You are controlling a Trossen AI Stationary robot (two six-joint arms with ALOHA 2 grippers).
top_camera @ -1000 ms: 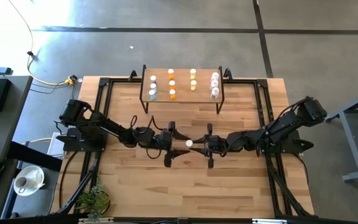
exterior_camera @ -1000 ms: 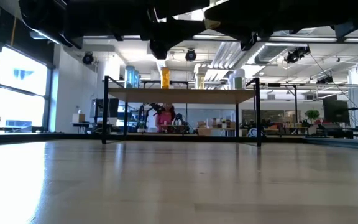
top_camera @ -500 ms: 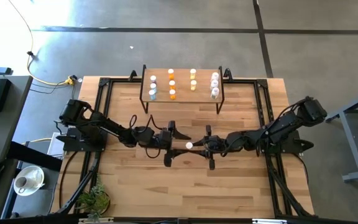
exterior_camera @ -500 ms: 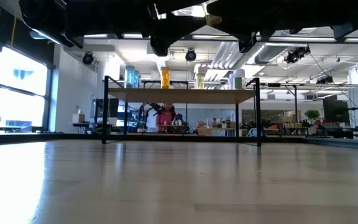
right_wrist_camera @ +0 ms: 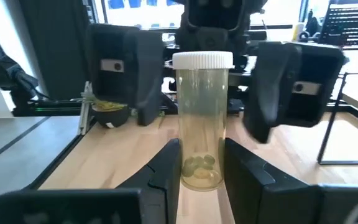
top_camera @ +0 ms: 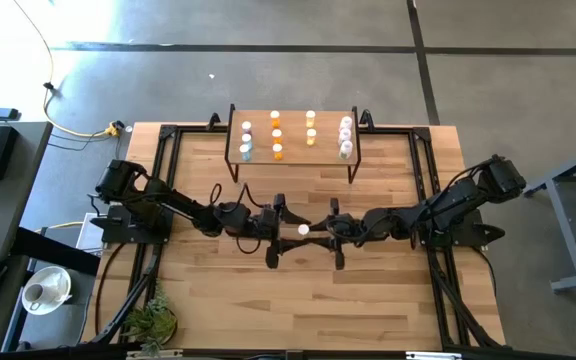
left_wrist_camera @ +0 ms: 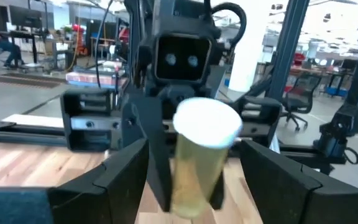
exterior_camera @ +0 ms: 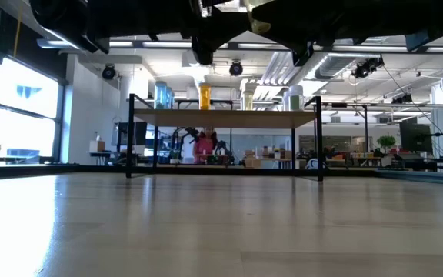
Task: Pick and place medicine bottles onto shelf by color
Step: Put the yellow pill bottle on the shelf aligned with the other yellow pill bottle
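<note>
A clear yellowish medicine bottle (right_wrist_camera: 201, 124) with a white cap stands upright between my two grippers over the middle of the table; it also shows in the high view (top_camera: 304, 229). My right gripper (right_wrist_camera: 201, 171) is shut on it. My left gripper (left_wrist_camera: 197, 180) faces it from the left, partly open, one finger on either side of the bottle (left_wrist_camera: 197, 162) without touching. The shelf (top_camera: 293, 112) stands at the table's far side. On it are columns of pale blue, orange, yellow and pinkish-white bottles. My right gripper pinches the bottle's lower body (right_wrist_camera: 188, 171) between its two fingers (right_wrist_camera: 166, 168). The fingers lie level and come from the table's right. The bottle stands upright, cap up, lifted clear of the table.
The shelf's black legs (exterior_camera: 131, 138) stand on the far half of the table, with open wood (top_camera: 308, 300) in front. A black frame (top_camera: 163, 150) runs along the table's sides. A small plant (top_camera: 153, 322) sits at the near left corner.
My left gripper has edged a little toward the table's right edge, closer around the bottle. Both grippers have stayed at about the same height. The bottle stays upright in my right gripper.
</note>
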